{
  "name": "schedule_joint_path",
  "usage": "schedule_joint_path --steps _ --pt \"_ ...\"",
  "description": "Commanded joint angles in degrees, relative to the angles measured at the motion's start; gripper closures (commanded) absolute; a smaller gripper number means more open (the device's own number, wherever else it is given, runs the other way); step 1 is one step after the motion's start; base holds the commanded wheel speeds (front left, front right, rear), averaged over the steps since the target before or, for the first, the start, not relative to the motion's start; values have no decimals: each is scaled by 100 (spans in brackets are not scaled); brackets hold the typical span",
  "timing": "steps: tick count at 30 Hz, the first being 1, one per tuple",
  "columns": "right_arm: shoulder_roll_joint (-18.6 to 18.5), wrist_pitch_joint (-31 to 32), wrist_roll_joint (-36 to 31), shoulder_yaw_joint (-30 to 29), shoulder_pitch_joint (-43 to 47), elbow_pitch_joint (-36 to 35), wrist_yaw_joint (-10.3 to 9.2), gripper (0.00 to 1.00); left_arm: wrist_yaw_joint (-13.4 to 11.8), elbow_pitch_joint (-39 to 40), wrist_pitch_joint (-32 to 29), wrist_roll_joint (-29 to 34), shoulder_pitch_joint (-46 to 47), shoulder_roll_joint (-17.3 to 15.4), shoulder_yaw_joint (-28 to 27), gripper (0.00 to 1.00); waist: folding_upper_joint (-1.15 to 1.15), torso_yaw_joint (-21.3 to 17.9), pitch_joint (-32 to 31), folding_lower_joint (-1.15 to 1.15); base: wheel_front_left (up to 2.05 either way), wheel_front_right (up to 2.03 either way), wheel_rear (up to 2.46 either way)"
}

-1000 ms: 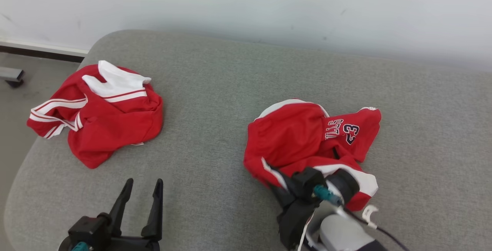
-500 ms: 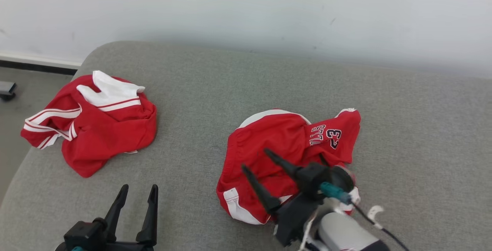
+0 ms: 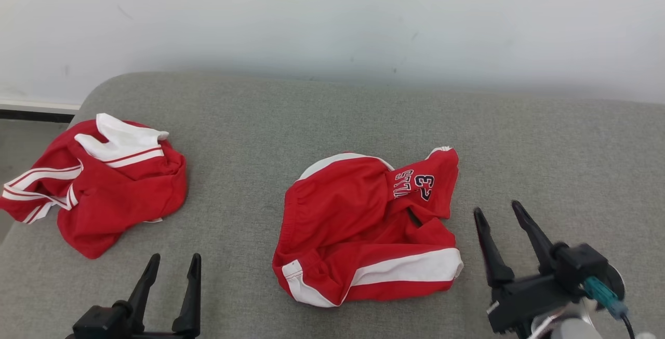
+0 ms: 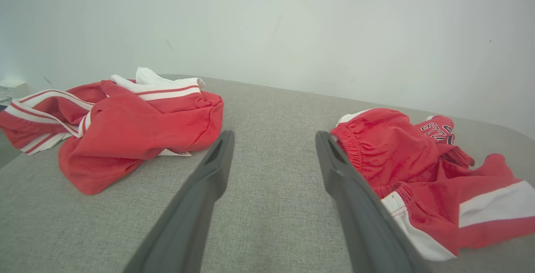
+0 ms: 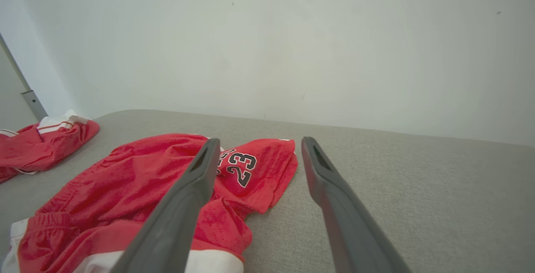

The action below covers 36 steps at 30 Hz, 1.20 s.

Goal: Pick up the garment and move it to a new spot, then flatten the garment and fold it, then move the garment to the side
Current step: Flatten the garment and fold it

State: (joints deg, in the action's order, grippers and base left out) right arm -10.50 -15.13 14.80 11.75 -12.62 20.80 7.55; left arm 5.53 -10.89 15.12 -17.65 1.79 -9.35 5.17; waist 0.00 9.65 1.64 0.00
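**Head view.** We found the shorts (image 3: 363, 225) crumpled mid-cushion (image 3: 545, 162), with a second garment (image 3: 104, 193) well apart at the left end. The left fingers (image 3: 174, 260) stood spread and empty at lower left. The right fingers (image 3: 496, 208), also spread and empty, stood just right of the shorts.

**Left wrist view.** We saw bare cushion between the left fingers (image 4: 274, 136), with the shorts (image 4: 388, 147) to their right.

**Right wrist view.** The right fingers (image 5: 260, 140) gaped wide, holding nothing, and the shorts (image 5: 146, 172) lay to their left.
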Motion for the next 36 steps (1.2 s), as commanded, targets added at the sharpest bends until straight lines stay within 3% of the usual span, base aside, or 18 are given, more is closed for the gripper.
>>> schedule_joint_path --steps 1,10,26,36 --pt "68 -3 -104 -202 254 -160 -12 0 -23 34 5 24 -75 -42 -31 0 0 -42 17 0 0 0 0" --pt "379 -3 -373 -424 483 -503 -12 0 99 8 -106 208 329 -281 343 0 0 -306 156 0 0 0 0" --pt "492 -3 -472 -584 531 -522 -13 0 190 -291 -1117 -404 726 -860 2120 0 0 -815 329 0 0 0 0" --pt "509 -3 -471 -653 583 -541 -13 0 170 -709 -900 -443 931 -1045 2286 0 0 -971 284 0 0 0 0"
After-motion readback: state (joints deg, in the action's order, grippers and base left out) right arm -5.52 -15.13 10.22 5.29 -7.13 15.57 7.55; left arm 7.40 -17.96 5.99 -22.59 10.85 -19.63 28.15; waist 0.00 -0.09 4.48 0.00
